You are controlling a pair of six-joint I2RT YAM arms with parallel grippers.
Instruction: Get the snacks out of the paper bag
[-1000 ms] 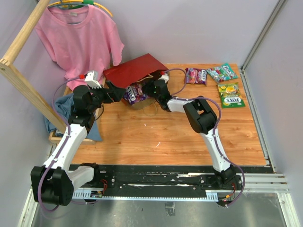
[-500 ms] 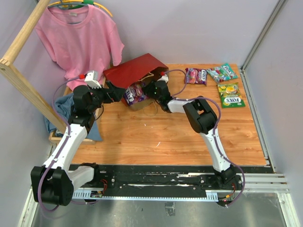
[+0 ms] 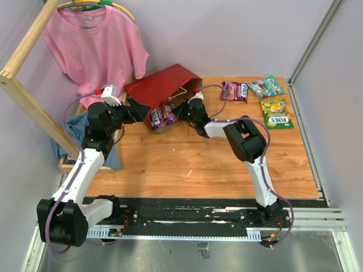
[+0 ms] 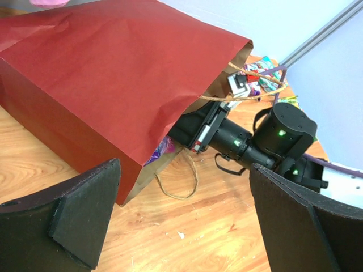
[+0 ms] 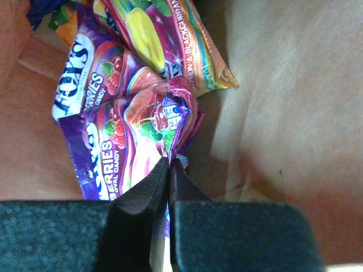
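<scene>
The dark red paper bag (image 3: 161, 85) lies on its side with its mouth toward the table's middle. In the left wrist view the paper bag (image 4: 113, 73) fills the upper left. My right gripper (image 5: 169, 164) reaches into the mouth and is shut on the edge of a purple Fox's packet (image 5: 130, 141), seen from above as the purple packet (image 3: 161, 113). Another glossy packet (image 5: 164, 39) lies behind it inside. My left gripper (image 4: 184, 170) stands wide open beside the bag's lower corner, holding nothing. Three snacks lie out on the table: purple (image 3: 234, 90), green (image 3: 265, 86), yellow-green (image 3: 276, 113).
A pink T-shirt (image 3: 93, 45) hangs at the back left from a wooden frame (image 3: 28, 102). A blue cloth (image 3: 76, 133) lies under the left arm. The bag's loop handle (image 4: 178, 181) trails on the wood. A metal rail (image 3: 306, 130) edges the table's right side.
My right gripper's jaws have closed onto the purple packet inside the bag, and its wrist has shifted slightly right. The left arm has stayed put, open.
</scene>
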